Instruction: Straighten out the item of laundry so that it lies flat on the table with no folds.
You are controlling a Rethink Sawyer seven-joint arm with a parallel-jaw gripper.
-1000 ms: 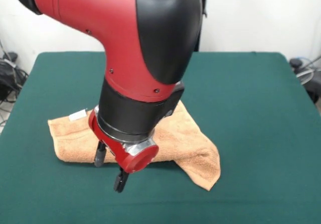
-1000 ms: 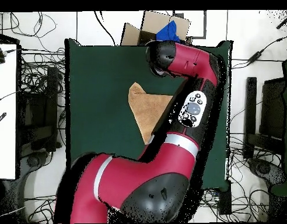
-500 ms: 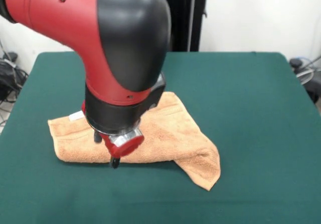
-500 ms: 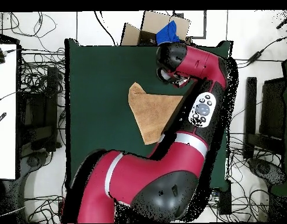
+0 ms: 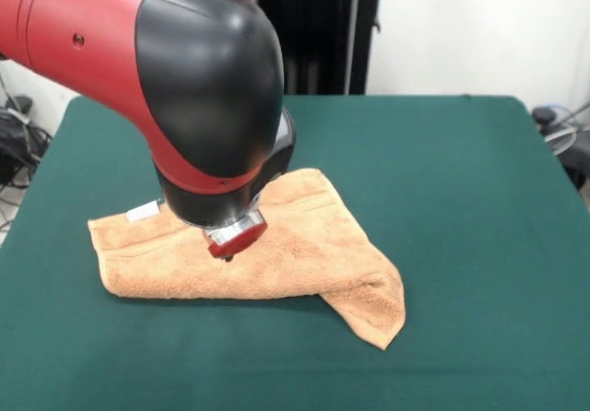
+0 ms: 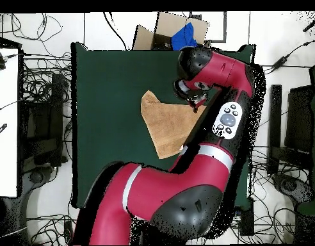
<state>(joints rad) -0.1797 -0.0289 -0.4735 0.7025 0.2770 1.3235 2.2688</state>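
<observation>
Towel (image 5: 277,245) sits lower centre-left of the front view on the green desk (image 5: 461,199), folded over: long doubled band running left to right, one corner flap hanging down toward lower right, white tag at the upper-left end. In the overhead view the towel (image 6: 165,125) reads as a triangle-ish shape at frame centre, so far from flat. Gripper (image 5: 229,250) is now down on or just above the towel's middle-left part; only a red wrist cap and a dark tip show under the big black-red arm (image 5: 184,88), so cannot tell whether it is spread or pinched. Change: a second ago the gripper hung in front of the towel's lower edge, over bare desk, with both dark fingers visible; half a second ago it had pulled back toward the fold edge; now it has moved up-frame onto the cloth and the fingers are hidden. Towel shape itself has not shifted across the three moments. Meaning, as a guess: approach phase for a grab on the top layer near the left-middle; no unfolding done yet, whole task remains. Risk: pinching both layers rather than just the top one.
</observation>
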